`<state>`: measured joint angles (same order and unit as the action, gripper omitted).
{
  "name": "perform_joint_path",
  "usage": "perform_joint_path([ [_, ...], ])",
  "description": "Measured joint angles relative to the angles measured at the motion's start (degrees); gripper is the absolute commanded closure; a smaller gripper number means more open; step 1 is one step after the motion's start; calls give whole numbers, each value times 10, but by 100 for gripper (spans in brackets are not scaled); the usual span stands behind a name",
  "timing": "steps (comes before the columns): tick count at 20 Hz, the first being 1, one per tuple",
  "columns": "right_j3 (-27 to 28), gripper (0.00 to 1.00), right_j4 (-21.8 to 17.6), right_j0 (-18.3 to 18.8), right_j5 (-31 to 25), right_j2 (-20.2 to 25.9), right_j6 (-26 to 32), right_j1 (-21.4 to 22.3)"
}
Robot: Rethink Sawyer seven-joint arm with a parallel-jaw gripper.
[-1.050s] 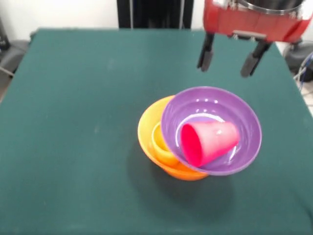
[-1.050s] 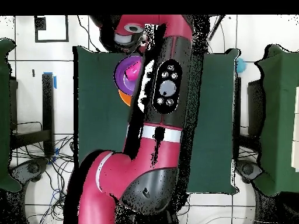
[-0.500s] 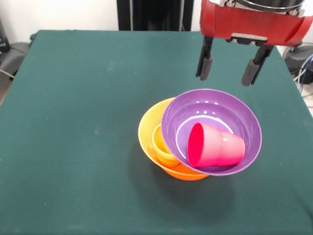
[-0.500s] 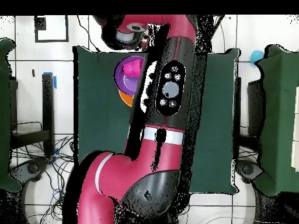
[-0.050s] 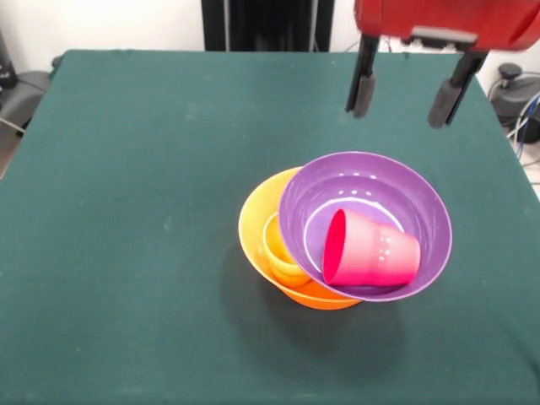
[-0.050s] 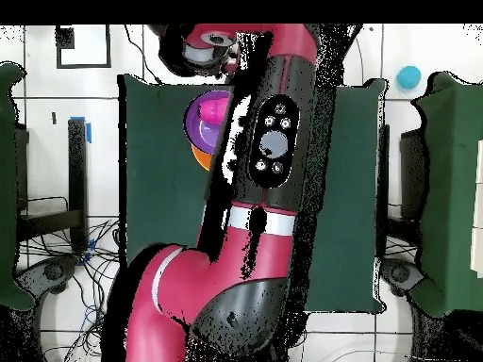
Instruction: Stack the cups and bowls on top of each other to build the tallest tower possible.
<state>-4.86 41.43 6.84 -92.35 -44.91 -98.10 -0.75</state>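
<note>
A big orange bowl (image 5: 257, 221) stands on the green table (image 5: 126, 211) with a yellow cup (image 5: 277, 249) inside it. A purple bowl (image 5: 364, 173) rests tilted on the orange bowl's right rim. Inside the purple bowl a red cup (image 5: 369, 250) lies on its side, mouth to the left. My gripper (image 5: 405, 94) hangs open and empty in the air behind the purple bowl. In the overhead view the purple bowl (image 6: 202, 121) and orange bowl (image 6: 197, 156) peek out left of the arm, and the gripper head (image 6: 209, 49) shows just above them.
A light blue bowl (image 6: 408, 77) lies off the table at the upper right in the overhead view. My arm (image 6: 264, 160) covers the table's middle there. Cables and dark equipment (image 5: 516, 97) sit past the table's right far corner.
The red cup rolled inside the purple bowl and settled on its side with its mouth to the left. My gripper rose and stayed open. The light blue bowl drifted at the overhead view's upper right.
</note>
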Motion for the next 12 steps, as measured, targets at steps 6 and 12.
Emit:
perform_joint_path([
  [6, 25, 0, 130, 13, -32, -109, 0, 1],
  [12, 39, 0, 271, 23, -38, -246, 0, 1],
])
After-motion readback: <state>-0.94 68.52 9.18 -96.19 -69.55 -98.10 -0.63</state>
